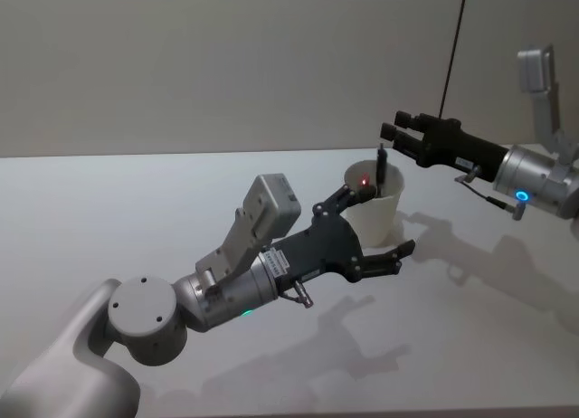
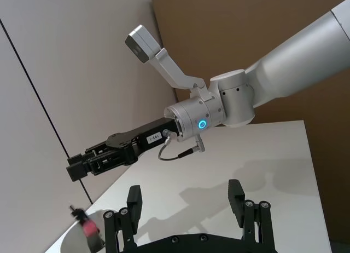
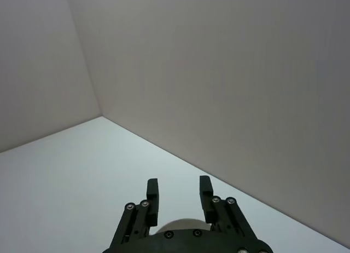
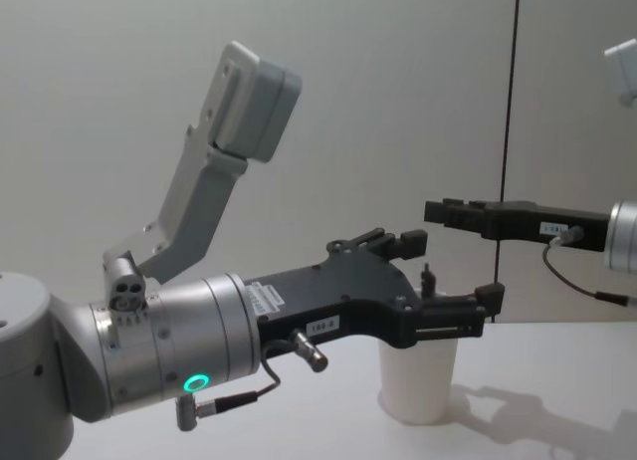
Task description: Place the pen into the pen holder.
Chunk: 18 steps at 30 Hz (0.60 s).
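Observation:
The pen holder (image 1: pixel 375 210), a white paper cup, stands upright on the table (image 1: pixel 136 219). A dark pen (image 1: pixel 381 167) with a red part stands inside it, leaning on the far rim and free of both grippers. My left gripper (image 1: pixel 371 226) hovers open and empty at rim height on the cup's near side. The left wrist view puts the cup's rim (image 2: pixel 70 242) and the pen (image 2: pixel 87 229) off to one side of the left gripper (image 2: pixel 185 194), not between its fingers. My right gripper (image 1: pixel 394 128) hangs open and empty just above and right of the pen.
The white table reaches back to a grey wall. A thin black cable (image 1: pixel 452 56) runs down the wall behind the right arm. A brown panel (image 2: pixel 262 39) stands behind that arm in the left wrist view.

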Available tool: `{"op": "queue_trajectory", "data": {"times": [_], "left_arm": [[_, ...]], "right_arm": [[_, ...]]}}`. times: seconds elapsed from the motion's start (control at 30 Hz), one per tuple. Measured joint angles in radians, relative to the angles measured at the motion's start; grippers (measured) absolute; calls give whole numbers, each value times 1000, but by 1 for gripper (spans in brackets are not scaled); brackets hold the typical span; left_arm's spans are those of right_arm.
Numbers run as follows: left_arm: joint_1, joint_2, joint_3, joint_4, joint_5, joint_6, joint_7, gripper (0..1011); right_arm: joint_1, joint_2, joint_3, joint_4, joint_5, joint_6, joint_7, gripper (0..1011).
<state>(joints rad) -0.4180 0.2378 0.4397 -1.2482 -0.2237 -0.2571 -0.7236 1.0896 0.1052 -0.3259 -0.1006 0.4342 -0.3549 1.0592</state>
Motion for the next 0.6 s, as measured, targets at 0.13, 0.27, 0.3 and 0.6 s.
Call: {"op": "queue_trajectory", "data": {"times": [0.13, 0.27, 0.3, 0.6], "left_arm": [[0, 0, 0, 0, 0, 0, 0, 1003], [0, 0, 0, 0, 0, 0, 0, 1003], [0, 0, 0, 0, 0, 0, 0, 1003], [0, 0, 0, 0, 0, 0, 0, 1003]], "right_arm": [[1, -3, 1, 7, -4, -5, -12, 516], [3, -5, 2, 12, -7, -9, -20, 648], [3, -6, 2, 13, -8, -10, -23, 696], [4, -9, 3, 20, -12, -15, -33, 950]]}}
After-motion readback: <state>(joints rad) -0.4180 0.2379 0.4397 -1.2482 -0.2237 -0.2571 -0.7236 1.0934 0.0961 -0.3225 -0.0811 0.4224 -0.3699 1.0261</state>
